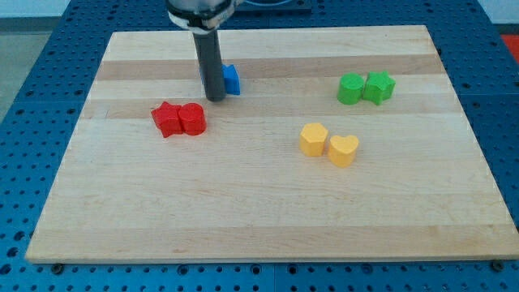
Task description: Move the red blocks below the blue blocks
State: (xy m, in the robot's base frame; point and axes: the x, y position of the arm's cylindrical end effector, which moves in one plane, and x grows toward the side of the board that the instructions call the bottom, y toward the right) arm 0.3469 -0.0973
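My tip (215, 99) rests on the board just above and to the right of the two red blocks. A red star-shaped block (168, 119) and a red round block (193, 118) touch each other at the view's middle left. A blue block (231, 79) sits right beside my rod, on its right and partly hidden by it; its shape is hard to tell. Any second blue block is hidden behind the rod. The red blocks lie below and to the left of the blue block.
Two green blocks (351, 89) (379, 87) touch at the view's upper right. A yellow hexagon-like block (313, 139) and a yellow heart (343, 150) touch at the centre right. The wooden board (259, 227) lies on a blue pegboard table.
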